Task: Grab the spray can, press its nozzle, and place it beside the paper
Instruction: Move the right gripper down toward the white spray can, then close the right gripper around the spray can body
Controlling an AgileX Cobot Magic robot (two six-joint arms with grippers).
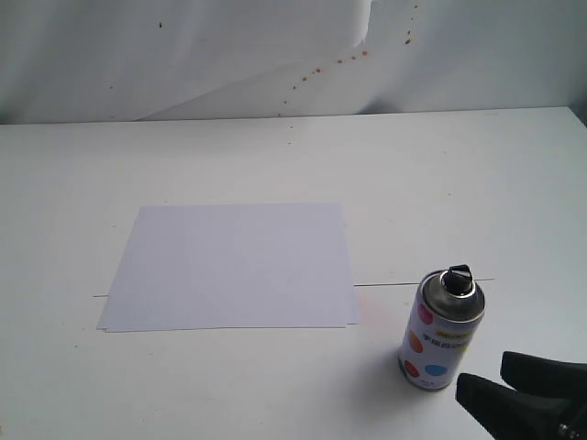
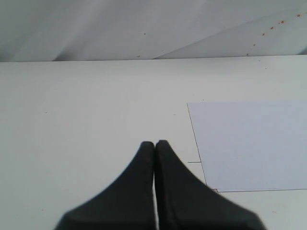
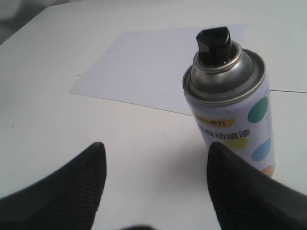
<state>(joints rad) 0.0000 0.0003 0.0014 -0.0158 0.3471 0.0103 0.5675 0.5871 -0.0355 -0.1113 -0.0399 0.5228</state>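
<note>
2 spread, empty jaws of the right gripper (image 3: 156, 151), at 4 o'clock from the spray can (image 1: 441, 330), should straddle its mid-body squarely; those of the left gripper (image 2: 154, 143) are pressed together.

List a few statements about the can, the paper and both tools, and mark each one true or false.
1. The spray can stands upright on the table, beside the paper and not on it. True.
2. The right tool grips the can. False: its jaws are open and the can stands free.
3. The left tool is shut with nothing in it. True.
4. The nozzle is missing from the can. False: the black nozzle sits on the silver top.
</note>
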